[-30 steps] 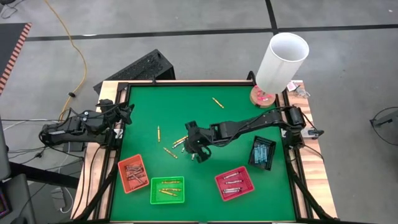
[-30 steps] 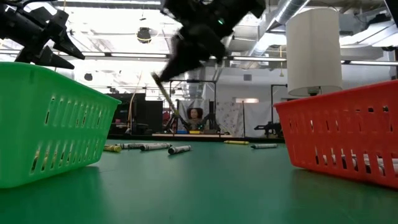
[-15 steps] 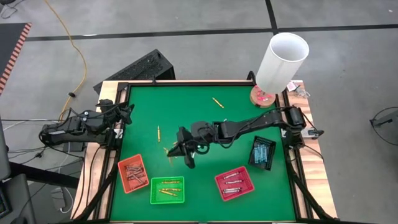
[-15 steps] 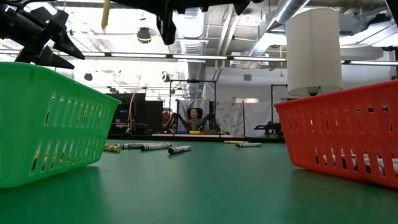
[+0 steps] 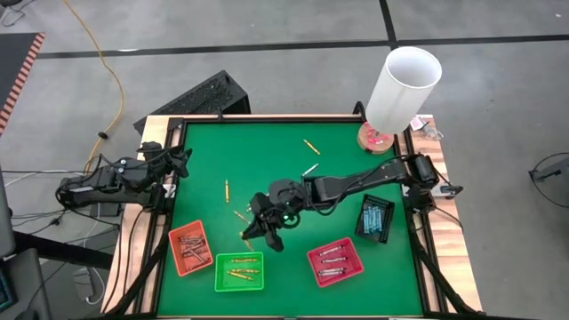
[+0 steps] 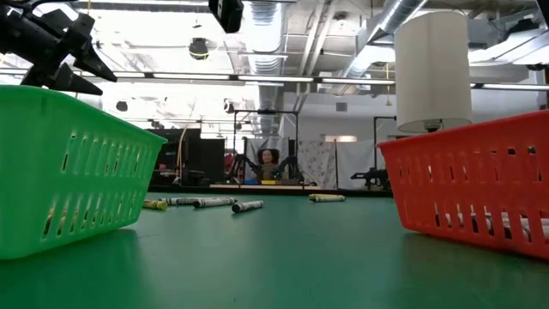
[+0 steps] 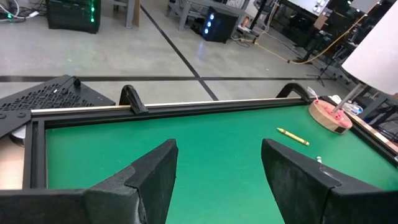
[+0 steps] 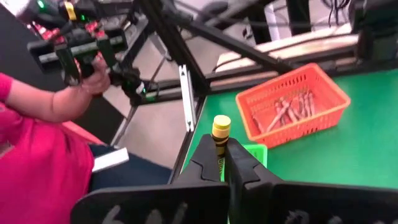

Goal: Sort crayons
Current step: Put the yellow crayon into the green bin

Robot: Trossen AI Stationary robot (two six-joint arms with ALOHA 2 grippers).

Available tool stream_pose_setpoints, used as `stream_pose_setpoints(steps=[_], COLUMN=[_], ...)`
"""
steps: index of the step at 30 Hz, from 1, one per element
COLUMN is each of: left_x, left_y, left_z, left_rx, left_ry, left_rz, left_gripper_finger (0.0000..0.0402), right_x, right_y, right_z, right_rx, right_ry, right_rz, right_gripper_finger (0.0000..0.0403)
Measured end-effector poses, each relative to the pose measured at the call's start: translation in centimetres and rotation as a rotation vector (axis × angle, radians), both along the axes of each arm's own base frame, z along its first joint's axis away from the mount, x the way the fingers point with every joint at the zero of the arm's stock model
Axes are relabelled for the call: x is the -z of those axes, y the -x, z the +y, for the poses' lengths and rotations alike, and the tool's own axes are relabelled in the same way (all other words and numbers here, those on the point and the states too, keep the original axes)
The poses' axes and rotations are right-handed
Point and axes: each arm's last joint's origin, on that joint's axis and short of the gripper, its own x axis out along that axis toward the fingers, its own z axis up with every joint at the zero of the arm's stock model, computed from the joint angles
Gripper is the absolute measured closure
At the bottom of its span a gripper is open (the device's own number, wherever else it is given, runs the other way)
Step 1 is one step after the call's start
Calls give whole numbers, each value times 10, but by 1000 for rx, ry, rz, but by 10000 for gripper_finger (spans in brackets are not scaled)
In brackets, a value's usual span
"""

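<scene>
Gripping yellow crayon [image 8: 220, 134], right end effector [image 8: 224, 163] above green tray [image 5: 238, 272]

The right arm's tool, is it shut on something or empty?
Shut on a yellow crayon: the right tool pinches it between its dark fingers, above the mat near the green tray.

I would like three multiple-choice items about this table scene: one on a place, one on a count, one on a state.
1. Where does the left gripper wait?
A. at the table's left edge
B. over the red tray
C. beside the white cylinder

2. How many small trays stand on the green table?
A. two
B. four
C. six

3. The right gripper is:
A. open, empty
B. shut on a yellow crayon
C. shut on a tray

Key: 1 A, seen in the high view; 2 B, orange, green, red, black; 3 B, the crayon stands between its fingers.
</scene>
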Motion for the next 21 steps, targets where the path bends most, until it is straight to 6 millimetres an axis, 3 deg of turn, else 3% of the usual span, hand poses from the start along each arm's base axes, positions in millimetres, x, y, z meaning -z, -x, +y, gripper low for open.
stream_pose_setpoints(steps=[11,21], left_x=[0,0], left_y=[0,0], left_z=[0,0], left_rx=[-5,-5], left_ry=[1,1], left_rz=[-3,-3], left_gripper_finger=[178,178], right_x=[-8,-27], right_y=[-1,0], right_z=[0,2], right_rx=[31,21], right_ry=[-35,12], right_rz=[-13,-34], right_gripper_finger=[403,403])
